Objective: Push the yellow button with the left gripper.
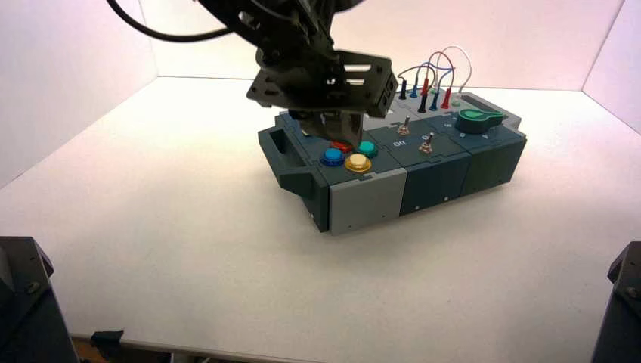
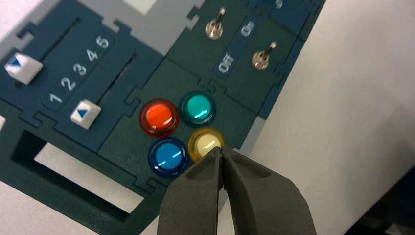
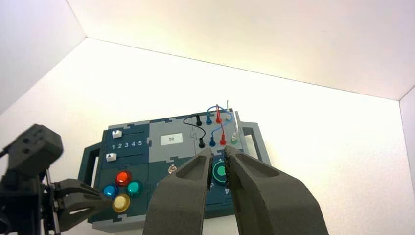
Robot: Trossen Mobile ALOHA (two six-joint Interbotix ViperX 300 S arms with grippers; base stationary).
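Yellow button (image 2: 205,143) is sitting at the near corner of a cluster of 4 round buttons on the box (image 1: 368,198), beside the blue button (image 2: 168,156), with the red button (image 2: 159,117) and green button (image 2: 197,108) behind them. Left gripper (image 2: 221,152) is hanging at the yellow button's edge with its fingers (image 2: 195,196) pressed together; whether the tips are touching the dome cannot be told. Past the buttons, 2 toggle switches (image 2: 215,24) are flanking the lettering "Off" and "On", and 2 sliders with white caps (image 2: 85,113) are running beside the numbers 1 2 3 4 5. A small display is reading 50. Right gripper (image 3: 218,157) is hovering well back from the box, fingers a narrow gap apart. The box is resting on a white table (image 1: 189,249) with white walls around.
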